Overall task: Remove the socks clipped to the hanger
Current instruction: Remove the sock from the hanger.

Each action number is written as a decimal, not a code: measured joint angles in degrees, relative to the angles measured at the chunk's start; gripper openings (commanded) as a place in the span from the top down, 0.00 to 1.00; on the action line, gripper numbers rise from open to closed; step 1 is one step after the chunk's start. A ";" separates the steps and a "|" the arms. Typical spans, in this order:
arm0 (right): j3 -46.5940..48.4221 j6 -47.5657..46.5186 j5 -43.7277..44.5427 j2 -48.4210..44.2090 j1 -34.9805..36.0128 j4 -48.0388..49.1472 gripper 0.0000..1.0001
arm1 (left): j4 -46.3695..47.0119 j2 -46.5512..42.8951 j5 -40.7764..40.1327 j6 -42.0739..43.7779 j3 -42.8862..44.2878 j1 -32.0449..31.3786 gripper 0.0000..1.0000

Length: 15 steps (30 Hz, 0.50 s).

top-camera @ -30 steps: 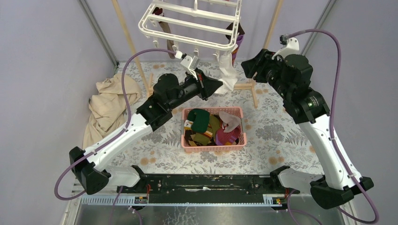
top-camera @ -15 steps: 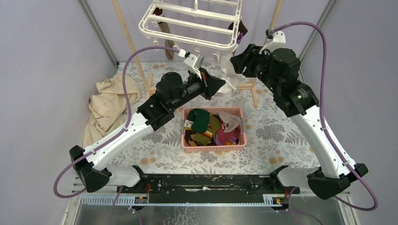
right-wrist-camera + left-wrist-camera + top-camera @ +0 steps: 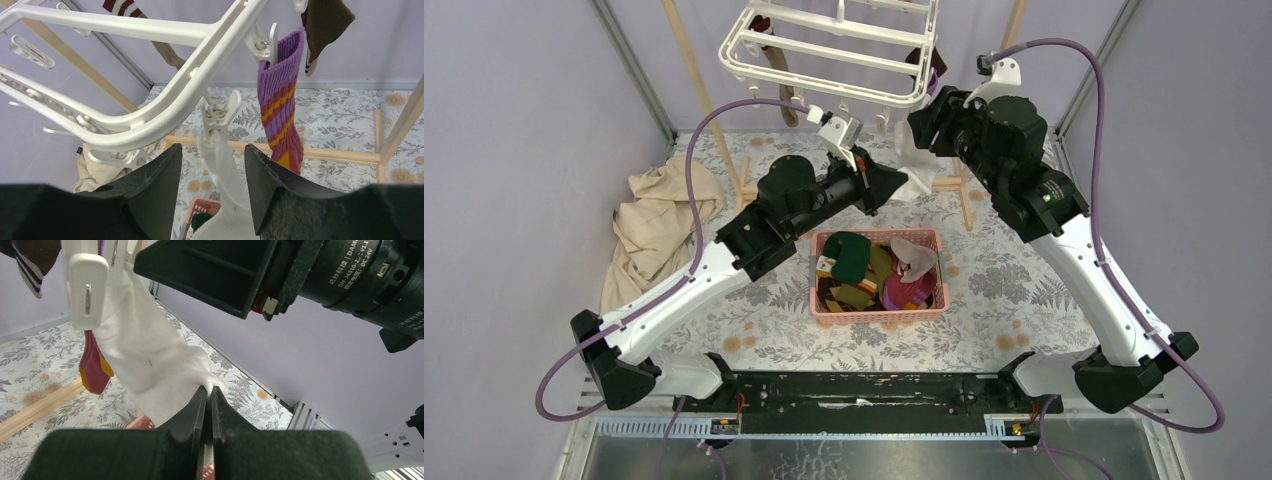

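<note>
The white hanger [image 3: 824, 45] hangs at the top, with several socks clipped to it. A white sock [image 3: 914, 170] dangles from a clip [image 3: 218, 112] on its near right corner. My left gripper [image 3: 210, 390] is shut on the lower end of this white sock [image 3: 150, 355] and holds it out sideways. My right gripper [image 3: 212, 165] is open just under the hanger rim [image 3: 165, 110], its fingers on either side of the white sock [image 3: 225, 170] below the clip, not touching it. A purple striped sock [image 3: 280, 110] and a brown sock [image 3: 325, 20] hang beyond.
A pink basket [image 3: 879, 312] holding several loose socks stands under the arms. A beige cloth [image 3: 659, 215] lies at the left wall. The wooden pole frame [image 3: 954, 185] stands behind the white sock. The purple striped sock [image 3: 92, 365] hangs next to the white one.
My right arm has swung left and up to the hanger's corner, bringing its jaws round the white sock, and they have narrowed a little. The left gripper keeps its hold.
</note>
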 measured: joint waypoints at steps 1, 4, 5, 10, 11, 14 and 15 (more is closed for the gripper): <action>0.15 -0.02 0.17 0.15 0.00 0.04 0.44 | -0.07 0.00 -0.02 0.00 0.00 -0.13 0.96; 0.24 -0.04 0.20 0.50 0.02 0.39 0.44 | -0.31 0.00 -0.07 -0.02 0.00 -0.48 0.96; 0.28 -0.04 0.20 0.63 0.02 0.63 0.44 | -0.39 0.00 -0.09 0.00 0.02 -0.63 0.96; 0.61 -0.02 0.24 1.66 0.04 1.49 0.45 | -1.29 -0.02 -0.13 -0.02 0.02 -1.01 0.96; 0.61 -0.02 0.37 1.81 0.04 1.57 0.45 | -1.40 -0.02 -0.13 -0.02 0.02 -1.09 0.96; 0.61 0.00 1.29 2.12 0.04 2.32 0.46 | -1.60 -0.02 -0.13 -0.02 0.02 -1.25 0.96; 0.61 -0.02 1.55 2.14 0.04 2.60 0.47 | -1.64 -0.02 -0.15 -0.02 0.02 -1.29 0.96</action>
